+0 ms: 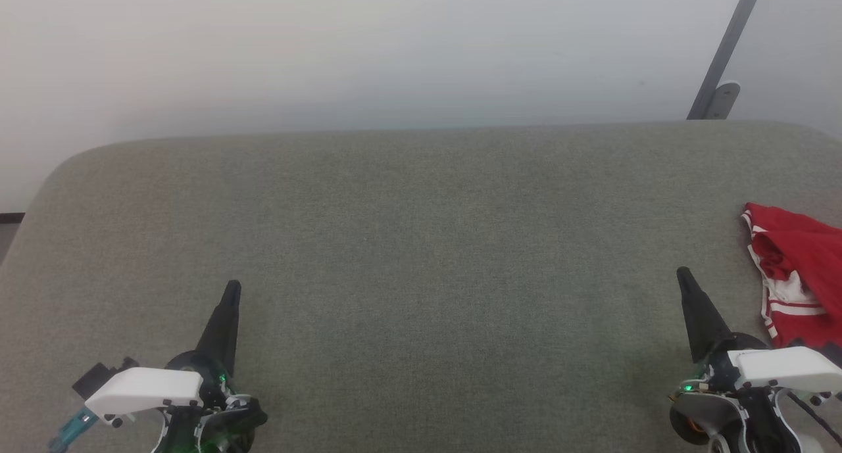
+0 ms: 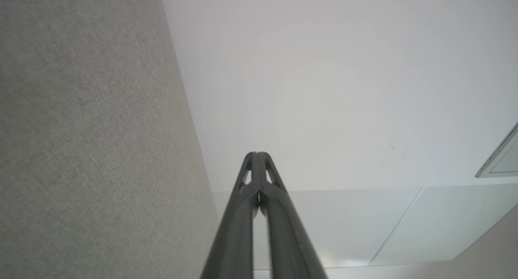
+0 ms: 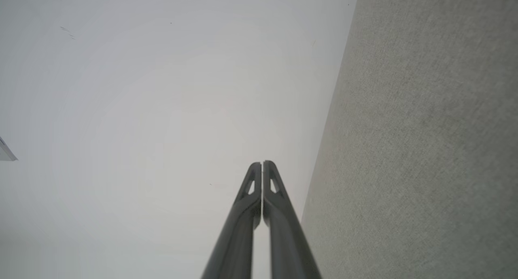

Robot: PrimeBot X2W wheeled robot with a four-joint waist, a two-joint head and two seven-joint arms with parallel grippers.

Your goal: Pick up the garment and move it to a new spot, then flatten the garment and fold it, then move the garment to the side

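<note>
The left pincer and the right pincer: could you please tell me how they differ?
The left pincer sits far from the garment, over bare grey cushion; the right pincer sits close beside it. The left pincer's tip leans rightward, the right pincer's leftward. Both are shut and hold nothing.

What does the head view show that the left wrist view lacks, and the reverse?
Head view: the crumpled red garment at the far right edge, the right gripper, a grey bar on the wall. Left wrist view: a framed panel edge at its right. Both: the shut left gripper, grey fabric surface, white wall.
</note>
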